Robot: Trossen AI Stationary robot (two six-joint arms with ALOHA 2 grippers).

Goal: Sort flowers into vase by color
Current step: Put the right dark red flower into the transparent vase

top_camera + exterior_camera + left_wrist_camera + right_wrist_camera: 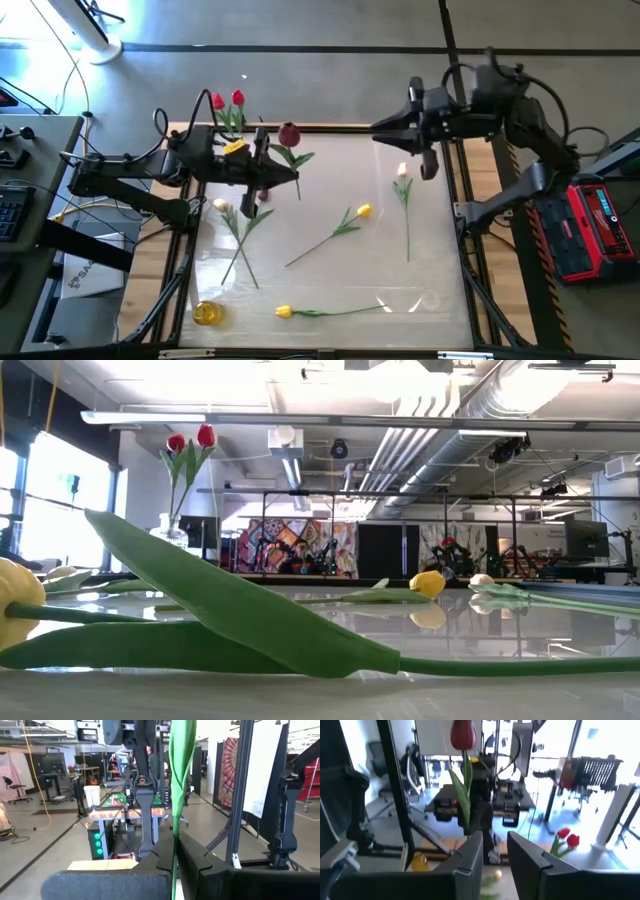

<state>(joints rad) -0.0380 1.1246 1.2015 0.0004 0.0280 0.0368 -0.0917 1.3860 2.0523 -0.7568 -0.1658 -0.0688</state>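
Left end effector (176,857) clamps maroon tulip (289,134) stem upright.

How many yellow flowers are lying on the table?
2: one yellow flower lies mid-table, another near the front edge. A yellowish thing sits beside the left gripper, unclear what; others may be hidden.

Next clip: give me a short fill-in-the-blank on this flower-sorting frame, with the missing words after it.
1. The left claw is shut on a green ____.
2. The vase at the table's far edge holds two ____ tulips.
3. The maroon tulip is held by the ____ arm.

Missing words: stem; red; left
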